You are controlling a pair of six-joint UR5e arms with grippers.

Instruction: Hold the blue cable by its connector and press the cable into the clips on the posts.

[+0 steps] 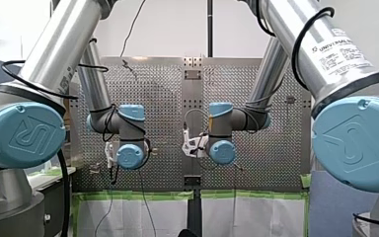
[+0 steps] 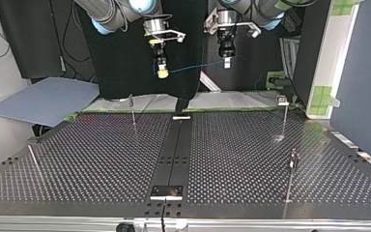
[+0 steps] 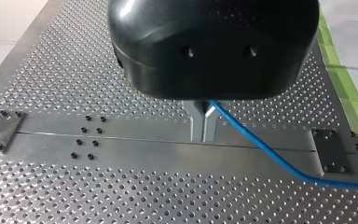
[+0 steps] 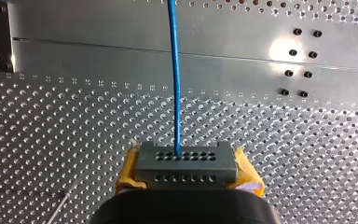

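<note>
The blue cable [image 2: 193, 66] hangs in the air between my two grippers, above the far edge of the perforated table [image 2: 101, 159]. My right gripper [image 4: 186, 161], with yellow pads [image 4: 129, 169], is shut on the cable's grey connector [image 4: 186, 171]. The cable [image 4: 173, 70] runs straight out ahead of it. My left gripper [image 3: 203, 135] has its metal fingers shut on the cable [image 3: 270, 149], which trails off to one side. In the top view my right gripper [image 2: 162, 73] is left of my left gripper [image 2: 227, 62]. Both are well above the posts.
Thin posts stand on the table: one at the top view's back left [image 2: 133, 110], one with a clip at the back right [image 2: 284, 113], one nearer at the right [image 2: 292, 169]. A slanted rod [image 2: 35, 162] is at the left. A dark plate [image 2: 166, 192] sits on the middle rail.
</note>
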